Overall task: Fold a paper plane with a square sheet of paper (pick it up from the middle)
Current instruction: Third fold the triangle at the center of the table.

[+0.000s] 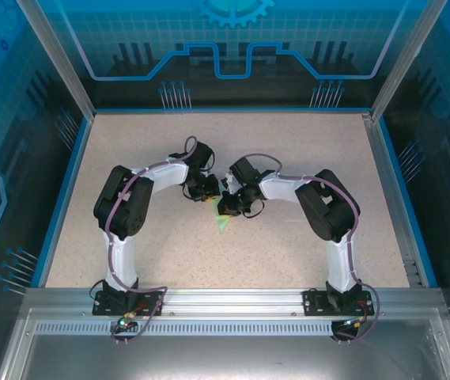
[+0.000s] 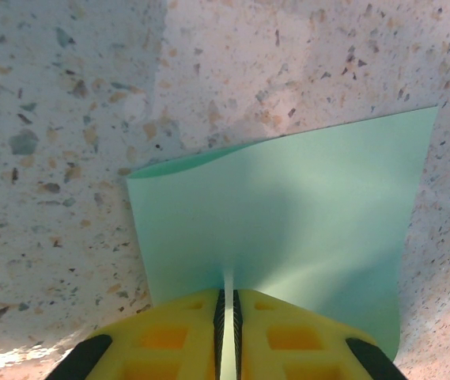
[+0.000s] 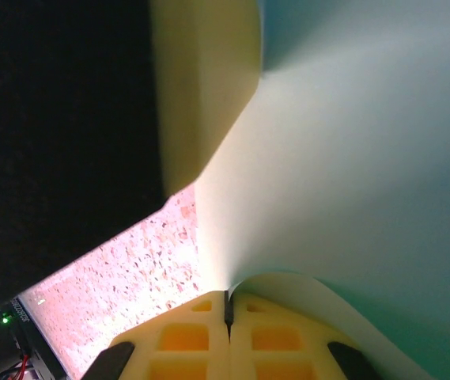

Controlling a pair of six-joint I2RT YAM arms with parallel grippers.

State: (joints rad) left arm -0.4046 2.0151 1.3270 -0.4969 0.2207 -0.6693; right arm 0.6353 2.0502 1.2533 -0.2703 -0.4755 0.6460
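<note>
Square sheet of paper (image 2: 288, 229) is under the slightly open left gripper (image 2: 227, 317) and grasped, curled, by the clenched right gripper (image 3: 226, 310).

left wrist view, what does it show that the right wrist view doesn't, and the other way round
Left wrist: the left gripper slightly open over the square sheet of paper, whose far edge and corners stand out against the speckled table. Right wrist: the sheet close up, curling over the right gripper, with a pale yellow block and a dark body at the left. Both: yellow fingers at the green sheet, table beyond.
</note>
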